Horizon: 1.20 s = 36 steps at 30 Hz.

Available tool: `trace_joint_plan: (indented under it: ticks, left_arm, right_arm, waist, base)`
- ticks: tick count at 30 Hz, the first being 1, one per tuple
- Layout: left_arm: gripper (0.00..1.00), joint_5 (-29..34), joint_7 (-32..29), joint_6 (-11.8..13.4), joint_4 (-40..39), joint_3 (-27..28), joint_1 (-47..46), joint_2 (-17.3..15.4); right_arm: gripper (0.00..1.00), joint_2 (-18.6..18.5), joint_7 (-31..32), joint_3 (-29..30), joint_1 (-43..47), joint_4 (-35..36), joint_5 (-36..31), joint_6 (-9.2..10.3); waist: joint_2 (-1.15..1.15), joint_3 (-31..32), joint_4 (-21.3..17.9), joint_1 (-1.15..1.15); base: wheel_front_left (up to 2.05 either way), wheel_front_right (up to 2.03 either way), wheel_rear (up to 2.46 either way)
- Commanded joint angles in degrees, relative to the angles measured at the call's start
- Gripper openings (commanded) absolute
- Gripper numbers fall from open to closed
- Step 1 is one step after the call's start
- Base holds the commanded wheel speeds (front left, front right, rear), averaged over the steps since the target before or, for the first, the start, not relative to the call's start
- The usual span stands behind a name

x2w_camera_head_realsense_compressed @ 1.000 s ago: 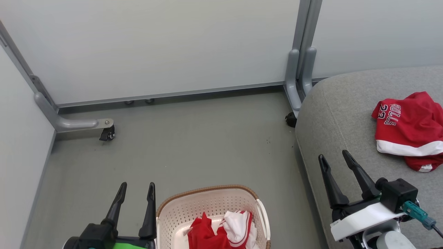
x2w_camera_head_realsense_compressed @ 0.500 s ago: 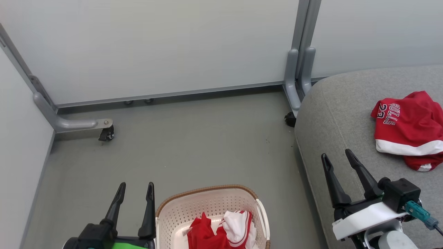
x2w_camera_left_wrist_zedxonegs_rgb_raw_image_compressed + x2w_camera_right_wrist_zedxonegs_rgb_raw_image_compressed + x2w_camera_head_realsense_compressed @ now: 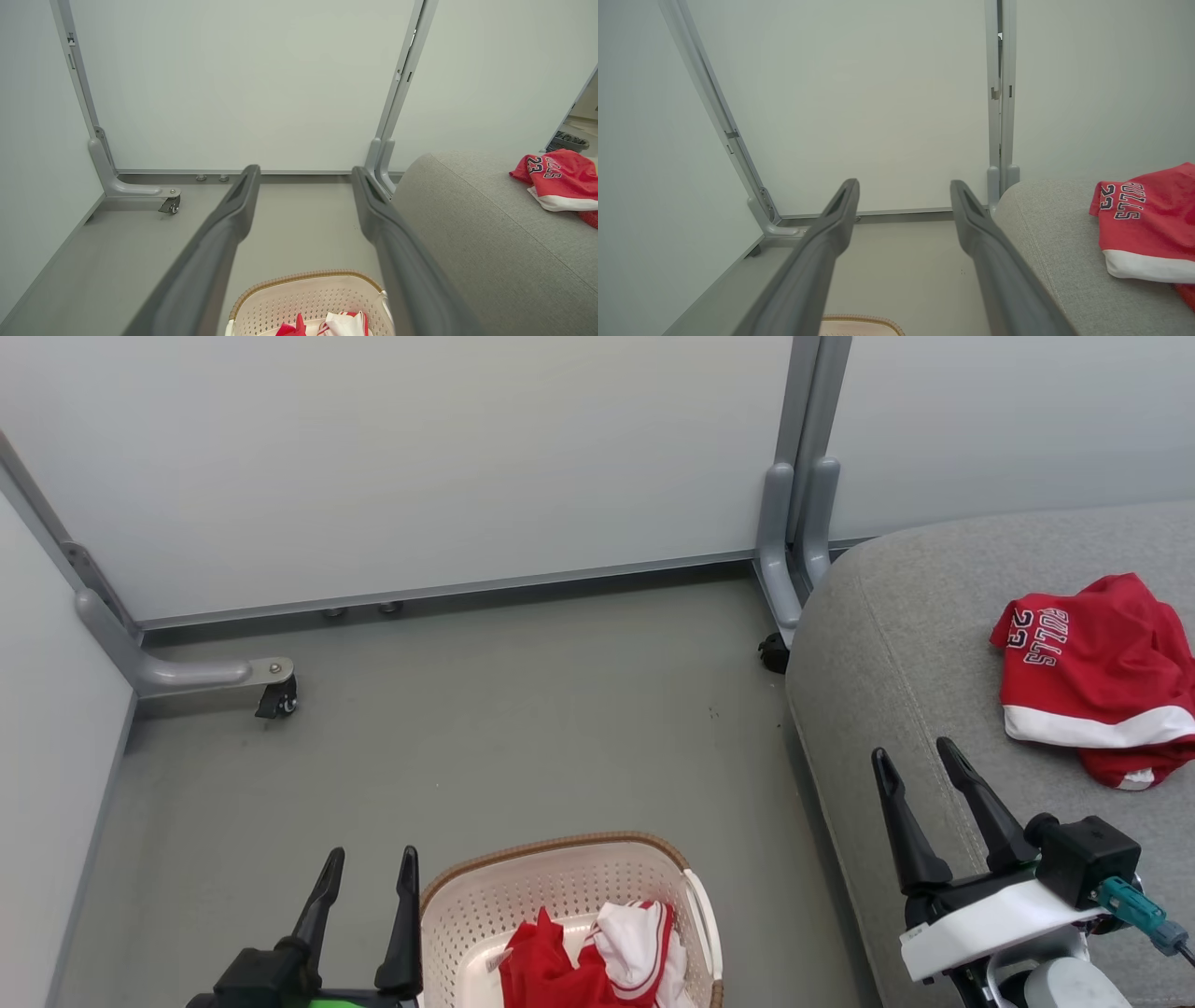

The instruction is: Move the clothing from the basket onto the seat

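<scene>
Beside the basket (image 3: 560, 845), the left tool (image 3: 372, 851) and, farther right of it, the right tool (image 3: 912, 749) are hanging released, empty; tangled clothing (image 3: 579, 961) inside is probably risking a partial pinch, dragging the basket.

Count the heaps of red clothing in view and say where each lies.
2. A jersey heap lies on the seat; a red-and-white heap sits in the basket on the floor. Either may hold several garments; the basket is partly cut off by the frame.
</scene>
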<state>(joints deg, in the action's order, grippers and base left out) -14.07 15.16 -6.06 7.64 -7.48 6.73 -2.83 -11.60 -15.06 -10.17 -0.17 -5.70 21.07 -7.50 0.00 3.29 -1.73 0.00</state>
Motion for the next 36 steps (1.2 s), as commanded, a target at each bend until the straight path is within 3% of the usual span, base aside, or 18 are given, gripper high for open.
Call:
trace_joint_plan:
  ticks: [1, 9, 13, 25, 32, 36]
  left_arm:
    - [1.0, 0.0, 0.0, -0.3, 0.4, 0.1, 0.4, -0.1]
    - [1.0, 2.2, 0.0, -0.6, 4.7, -0.6, -2.2, -0.1]
    - [1.0, 3.1, 0.0, -0.8, 10.0, -1.5, -6.6, -0.1]
    - [1.0, 8.4, 0.0, -1.5, 30.7, -6.5, -27.3, -2.6]
    - [1.0, 5.6, 0.0, -1.5, 44.8, -11.9, -38.4, -5.1]
    - [1.0, 3.3, -0.7, -1.5, 54.0, -11.1, -44.3, -5.3]
  right_arm:
    - [1.0, -0.2, -0.2, 0.3, 0.6, 0.1, 0.3, 0.02]
    - [1.0, 0.0, -0.2, 1.2, -0.6, 0.8, -0.4, 0.02]
    - [1.0, 0.0, -0.2, 1.5, -3.0, 2.0, -0.6, 0.02]
    - [1.0, 2.7, -0.2, 0.3, -12.1, 3.7, -0.1, 0.02]
    - [1.0, 4.4, -0.2, -1.8, -15.5, 3.9, -0.6, 0.02]
    - [1.0, 5.2, -0.2, -2.4, -16.4, 4.2, 0.0, 0.02]
  waist:
    - [0.0, -0.5, -0.4, 0.0]
    - [0.0, -4.9, -2.9, 0.0]
    - [0.0, -12.0, -4.5, 0.0]
    - [0.0, -33.2, -10.1, 0.0]
    - [0.0, -41.3, -13.4, 0.0]
    - [0.0, -44.9, -15.3, 0.0]
  base:
    - [0.0, 0.0, 0.0]
    - [0.0, 0.0, 0.0]
    - [0.0, 0.0, 0.0]
    - [0.0, 0.0, 0.0]
    - [0.0, 0.0, 0.0]
    - [0.0, 0.0, 0.0]
